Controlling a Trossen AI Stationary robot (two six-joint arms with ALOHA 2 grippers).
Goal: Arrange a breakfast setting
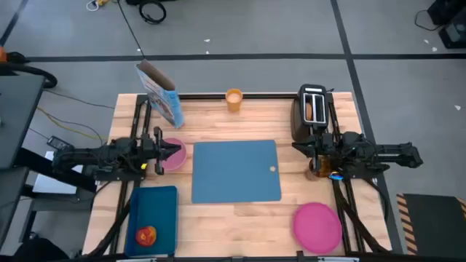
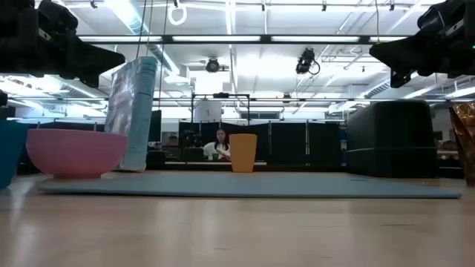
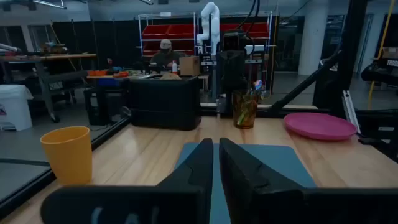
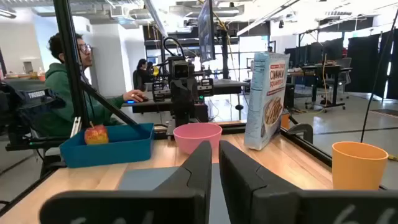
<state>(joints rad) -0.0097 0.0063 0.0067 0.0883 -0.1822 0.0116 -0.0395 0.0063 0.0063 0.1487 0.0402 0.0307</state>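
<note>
Blue placemat (image 1: 235, 171) flat at middle of the surface (image 1: 240, 124). Pink bowl (image 1: 173, 155) just beside its left edge, under left end effector (image 1: 175, 151), fingers clenched, grasping nothing. Right end effector (image 1: 306, 148) beyond its right edge, near the toaster (image 1: 312, 109), also clenched and empty. Cereal box (image 1: 162, 96) and orange cup (image 1: 233, 100) behind the placemat. Pink plate (image 1: 317, 225) at its front right. Apple (image 1: 146, 235) in the blue tray (image 1: 164, 207), front left.
</note>
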